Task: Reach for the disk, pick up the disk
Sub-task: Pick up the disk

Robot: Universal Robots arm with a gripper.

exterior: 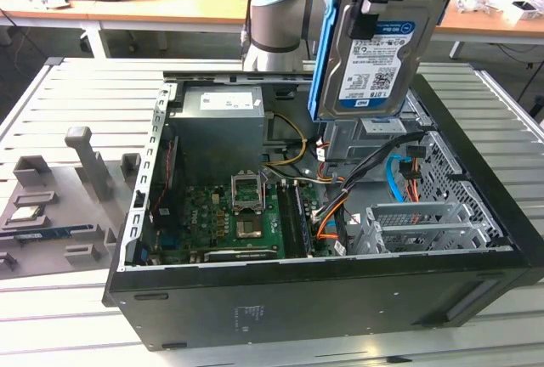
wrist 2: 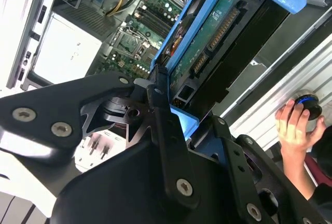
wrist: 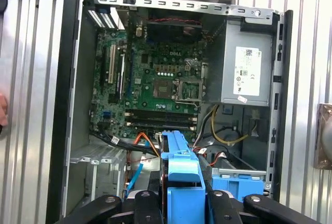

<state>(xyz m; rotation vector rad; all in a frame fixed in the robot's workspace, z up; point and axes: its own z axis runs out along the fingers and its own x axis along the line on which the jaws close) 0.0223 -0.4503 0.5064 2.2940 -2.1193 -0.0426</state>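
Blue-framed disk (exterior: 374, 53) | clamped in gripper (exterior: 374, 2) | above open case (exterior: 476, 299)

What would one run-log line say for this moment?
gripper: shut on disk | disk: lifted above open computer case, upright | person's hand: beside case
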